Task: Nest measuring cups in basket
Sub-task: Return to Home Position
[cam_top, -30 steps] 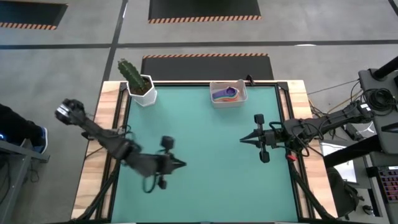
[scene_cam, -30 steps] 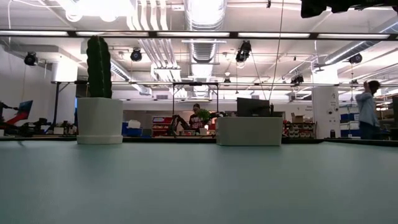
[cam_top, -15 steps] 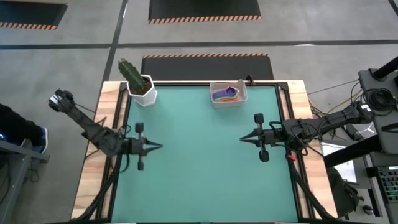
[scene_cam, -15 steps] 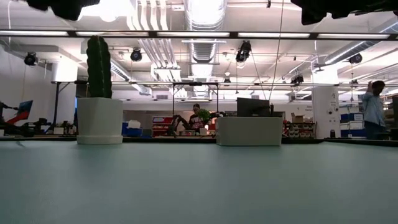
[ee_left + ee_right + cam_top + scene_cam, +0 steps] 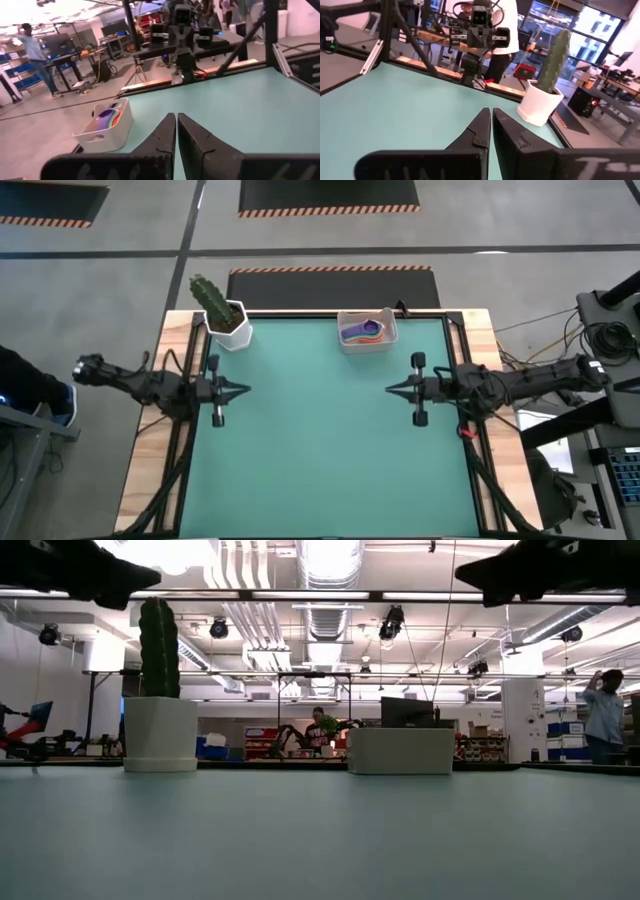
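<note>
The white basket (image 5: 367, 332) stands at the table's far edge with the measuring cups (image 5: 362, 331) stacked inside it; purple, blue and orange show. In the left wrist view the basket (image 5: 105, 126) holds the coloured cups (image 5: 106, 116). In the low view only the basket's white wall (image 5: 400, 751) shows. My left gripper (image 5: 245, 391) hovers near the table's left edge, shut and holding nothing, pointing right. My right gripper (image 5: 389, 389) hovers near the right edge, shut and holding nothing, pointing left. Both are well above the table.
A white pot with a green cactus (image 5: 222, 314) stands at the far left corner, also seen in the right wrist view (image 5: 545, 85). The green table top (image 5: 320, 450) lies between the arms. A person (image 5: 603, 720) stands in the room beyond the table.
My left arm has swung from the table's near-left part toward the left edge and the far side, turning until it lies level and points right. My right arm has shifted slightly toward the far edge and straightened. The basket and cups have stayed put.
</note>
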